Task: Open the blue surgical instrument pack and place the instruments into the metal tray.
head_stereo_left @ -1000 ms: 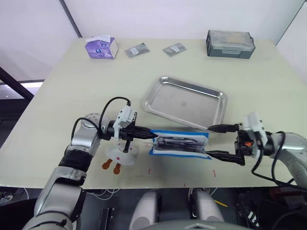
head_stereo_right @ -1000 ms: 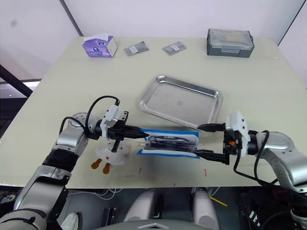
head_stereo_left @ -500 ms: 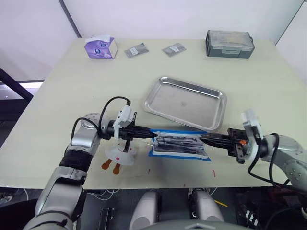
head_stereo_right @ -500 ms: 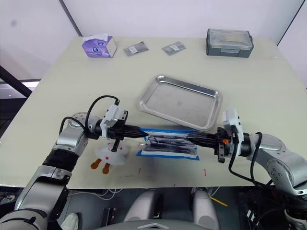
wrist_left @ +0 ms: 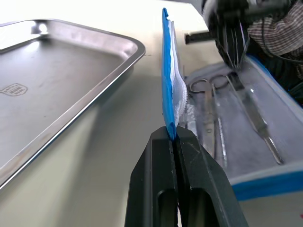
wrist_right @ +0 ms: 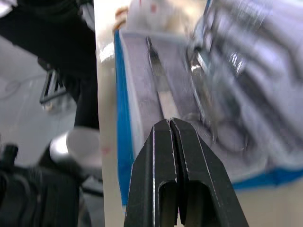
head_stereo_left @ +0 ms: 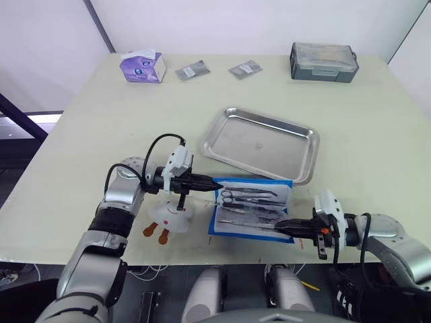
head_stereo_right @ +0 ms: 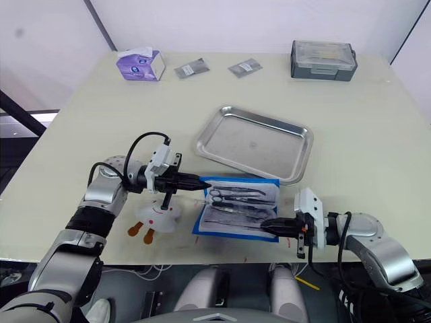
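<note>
Left gripper (wrist_left: 174,135): fingers closed, pinching left edge of blue surgical instrument pack (head_stereo_left: 250,210), edge lifted. Pack: partly unfolded, just in front of metal tray (head_stereo_left: 261,144), pale lining exposed. Instruments (head_stereo_left: 250,199): scissors, forceps, tweezers lying on lining, none in tray. Right gripper (head_stereo_right: 268,226): fingers pressed together at pack's near right edge; whether they hold anything cannot be told. Step: pack still being opened, transfer pending. Next move, likely: spread pack further open, then release it.

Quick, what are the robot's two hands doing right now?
Left gripper: shut on the blue surgical instrument pack, pinching its edge.
Right gripper: shut on the pack's near edge, beside the instruments.
</note>
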